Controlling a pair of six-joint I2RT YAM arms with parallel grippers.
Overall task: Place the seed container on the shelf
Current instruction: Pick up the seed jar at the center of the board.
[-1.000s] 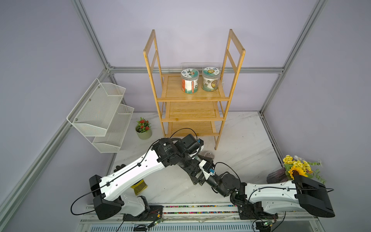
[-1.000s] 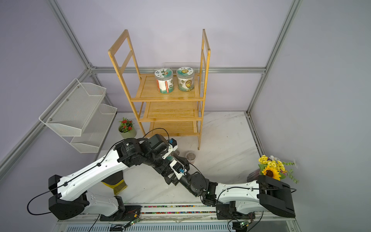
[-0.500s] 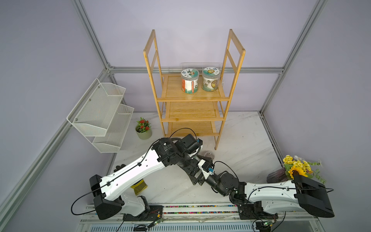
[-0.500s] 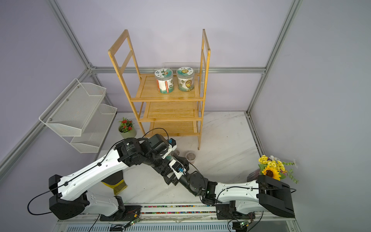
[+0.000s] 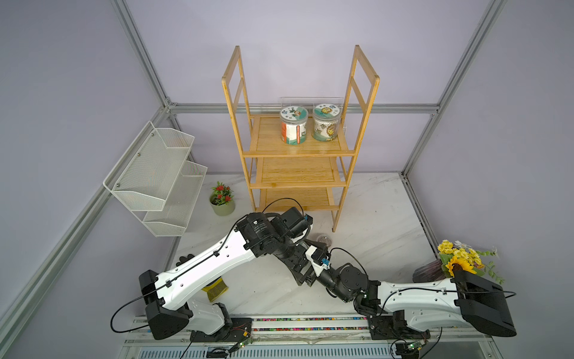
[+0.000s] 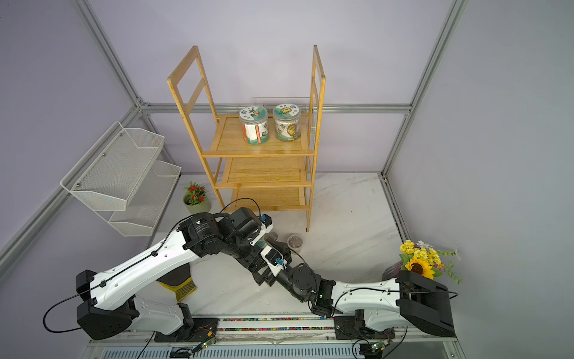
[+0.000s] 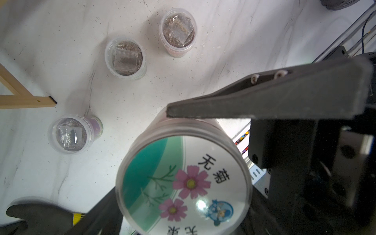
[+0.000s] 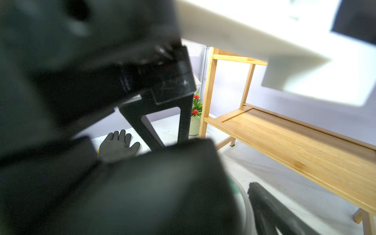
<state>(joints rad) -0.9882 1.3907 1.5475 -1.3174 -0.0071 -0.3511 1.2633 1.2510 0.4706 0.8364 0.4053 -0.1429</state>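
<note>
seed container looks raised off the table, low before the shelf, clamped in my left hand. right hand is closed on it too, a finger on each side. pickup done, i judge; lifting onto a tier remains.
</note>
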